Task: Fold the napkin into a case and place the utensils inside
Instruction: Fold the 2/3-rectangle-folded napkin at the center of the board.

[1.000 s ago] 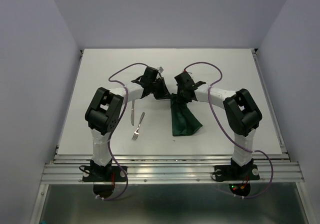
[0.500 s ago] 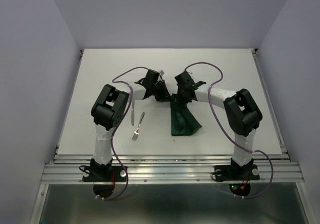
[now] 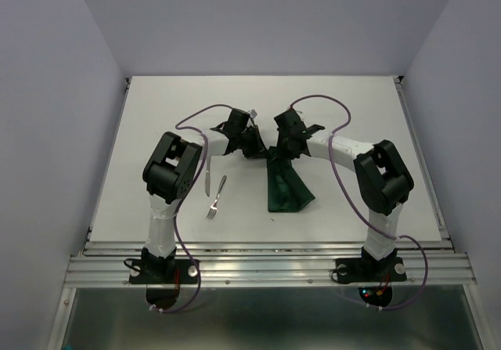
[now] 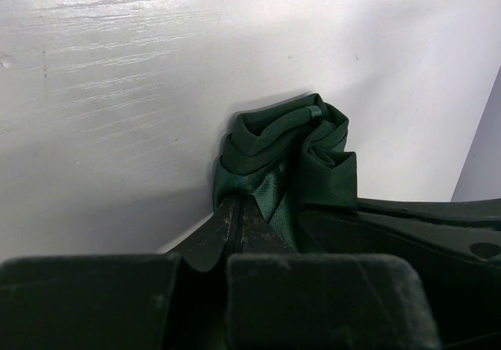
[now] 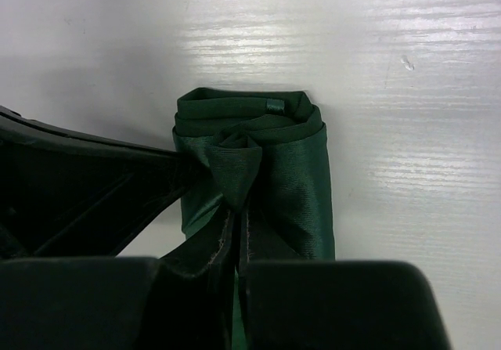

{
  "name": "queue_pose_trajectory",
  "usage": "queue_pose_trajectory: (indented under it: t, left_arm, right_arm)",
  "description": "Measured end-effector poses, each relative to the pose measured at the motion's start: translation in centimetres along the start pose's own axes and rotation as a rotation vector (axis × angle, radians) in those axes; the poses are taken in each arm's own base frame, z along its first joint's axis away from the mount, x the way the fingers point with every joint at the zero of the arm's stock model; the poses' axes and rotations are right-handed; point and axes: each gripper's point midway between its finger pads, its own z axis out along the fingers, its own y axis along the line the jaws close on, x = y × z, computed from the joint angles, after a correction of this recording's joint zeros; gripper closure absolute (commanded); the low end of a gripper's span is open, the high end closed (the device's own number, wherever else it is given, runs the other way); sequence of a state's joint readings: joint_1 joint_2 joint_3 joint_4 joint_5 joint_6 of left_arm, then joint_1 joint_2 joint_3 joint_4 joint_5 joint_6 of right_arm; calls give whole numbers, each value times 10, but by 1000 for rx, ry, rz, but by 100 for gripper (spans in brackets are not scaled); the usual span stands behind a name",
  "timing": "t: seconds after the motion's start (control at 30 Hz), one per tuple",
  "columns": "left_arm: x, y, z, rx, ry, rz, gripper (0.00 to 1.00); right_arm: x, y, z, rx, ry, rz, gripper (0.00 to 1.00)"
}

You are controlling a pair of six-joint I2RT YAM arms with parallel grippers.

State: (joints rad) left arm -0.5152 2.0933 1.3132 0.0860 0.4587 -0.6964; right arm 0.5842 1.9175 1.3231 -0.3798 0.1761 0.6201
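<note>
Worktop (image 3: 156, 115) carries every task item. Right of centre lies the napkin (image 3: 286, 187), a dark green strip running from the two hands toward the near edge. Its far end is bunched into loose rolls and no flat rectangular pocket shows, so the folding is judged unfinished. Closed tight, the left hand (image 4: 239, 209) pinches that bunched far end of the cloth. The right hand (image 5: 235, 201), also closed tight, grips the same end from the opposite side, just beside the other. Smallest items, the knife (image 3: 206, 176) and the fork (image 3: 217, 196), lie bare on the worktop left of the napkin, apart from it and held by nothing. Remaining work, by judgement: complete the pocket, then insert both pieces.
</note>
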Motion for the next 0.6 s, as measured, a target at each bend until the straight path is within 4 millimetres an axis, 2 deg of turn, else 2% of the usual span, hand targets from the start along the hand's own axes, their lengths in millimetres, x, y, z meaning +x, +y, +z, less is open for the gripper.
queue_pose_trajectory:
  t: [0.33, 0.6]
  left_arm:
    - [0, 0, 0, -2, -1, 1, 100]
    - [0, 0, 0, -2, -2, 1, 100]
  right_arm:
    - [-11, 13, 0, -21, -8, 44, 99]
    - [-5, 14, 18, 3, 24, 80, 99]
